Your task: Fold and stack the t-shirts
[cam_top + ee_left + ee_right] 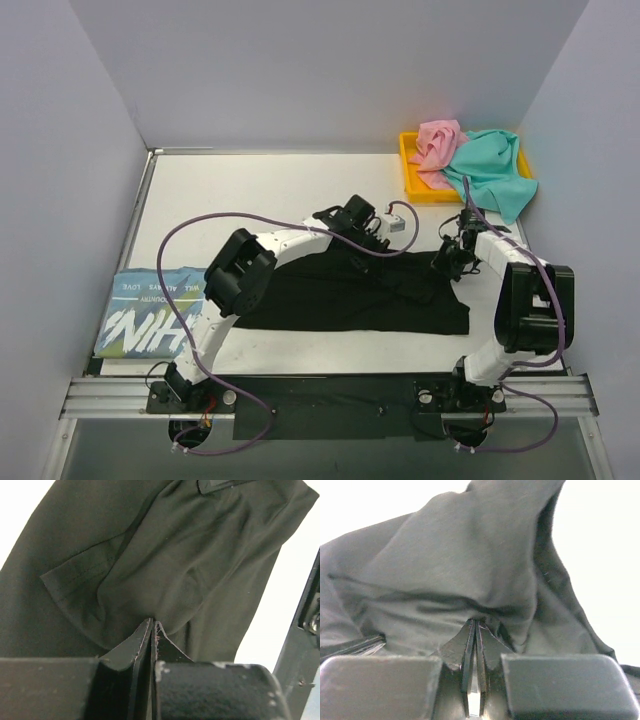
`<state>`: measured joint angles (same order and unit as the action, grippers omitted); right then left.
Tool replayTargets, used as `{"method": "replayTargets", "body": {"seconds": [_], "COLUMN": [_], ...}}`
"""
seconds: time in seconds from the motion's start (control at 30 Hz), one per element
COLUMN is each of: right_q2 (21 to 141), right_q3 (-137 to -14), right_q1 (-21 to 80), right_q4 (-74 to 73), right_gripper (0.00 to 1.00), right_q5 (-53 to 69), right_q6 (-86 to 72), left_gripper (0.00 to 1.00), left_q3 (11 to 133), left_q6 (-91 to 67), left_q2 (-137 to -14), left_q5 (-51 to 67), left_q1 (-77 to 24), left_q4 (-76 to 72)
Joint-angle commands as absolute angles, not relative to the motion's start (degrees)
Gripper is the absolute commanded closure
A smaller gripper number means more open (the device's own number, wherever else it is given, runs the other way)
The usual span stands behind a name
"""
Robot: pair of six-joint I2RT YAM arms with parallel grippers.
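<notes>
The black t-shirt [320,300] lies spread across the middle of the table, its far edge lifted. My left gripper [367,240] is in from that far edge, shut on a pinch of the black cloth [200,555]; the jaws [153,626] meet on a fold. My right gripper [448,258] is at the shirt's far right corner, shut on black cloth [460,555], with the jaws [476,626] closed on a bunched ridge. The light blue t-shirt [150,312] with white lettering lies folded at the left. The pink t-shirt [437,140] and the teal t-shirt [495,172] lie crumpled at the back right.
The yellow tray [411,172] at the back right holds the pink and teal shirts; the teal one hangs over its edge. Purple cables loop from both arms. Grey walls enclose the table on three sides. The table's dark front edge shows at the left wrist view's right edge [305,625].
</notes>
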<state>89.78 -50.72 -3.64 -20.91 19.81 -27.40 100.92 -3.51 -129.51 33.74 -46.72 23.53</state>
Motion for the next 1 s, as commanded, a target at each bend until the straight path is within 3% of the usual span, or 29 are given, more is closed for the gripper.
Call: {"method": "replayTargets", "body": {"seconds": [0.0,0.3,0.47,0.63,0.97], "right_q2": [93.2,97.1,93.3,87.0,82.2], "right_q3": [-50.3,-55.5,-61.6,-65.7,-58.4], "right_q1": [-6.1,-8.3,-6.2,-2.0,1.8], "right_q4": [-22.4,-23.8,-28.4,-32.1,-34.5], "right_gripper": [1.0,1.0,1.0,1.0,1.0], "right_q5": [18.3,16.8,13.9,10.1,12.0], "right_q6": [-26.9,-23.9,-21.7,-20.1,-23.6], "left_gripper": [0.89,0.89,0.77,0.73,0.7], "left_q3": [100.3,102.1,110.8,117.3,98.0], "left_q6": [-0.9,3.9,6.0,12.1,29.2], "left_q2": [-130.0,-129.6,-127.4,-123.2,-112.6], "left_q5": [30.4,28.4,32.8,36.0,21.1], "left_q1": [-47.5,-47.5,-47.1,-42.8,-18.7], "left_q4": [21.4,27.0,33.4,46.7,52.6]}}
